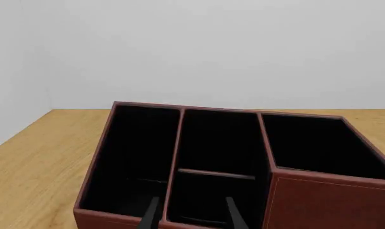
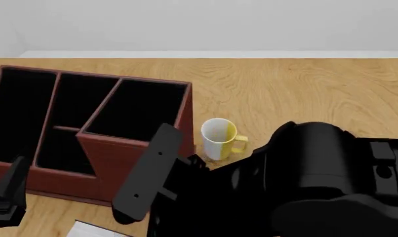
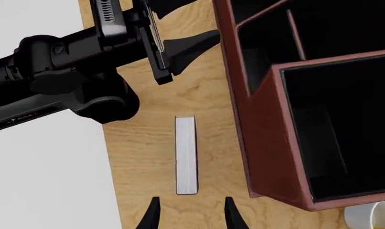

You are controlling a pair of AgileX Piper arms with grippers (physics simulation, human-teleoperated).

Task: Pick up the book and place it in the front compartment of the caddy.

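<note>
Altogether: one book (image 3: 186, 155), one caddy (image 2: 120, 163), one mug (image 2: 219, 138), two empty, parted claws.

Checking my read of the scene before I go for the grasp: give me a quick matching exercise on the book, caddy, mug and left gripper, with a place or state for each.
Things:
1. book
2. caddy
3. mug
4. left gripper

Places or states:
A. white and yellow, standing upright beside the caddy
B. standing on edge on the table in front of the caddy, page edges showing
C. reddish-brown, sections all black inside and holding nothing
D. hanging over the table near the caddy's corner, holding nothing

Pairs: 1-B, 2-C, 3-A, 4-D
</note>
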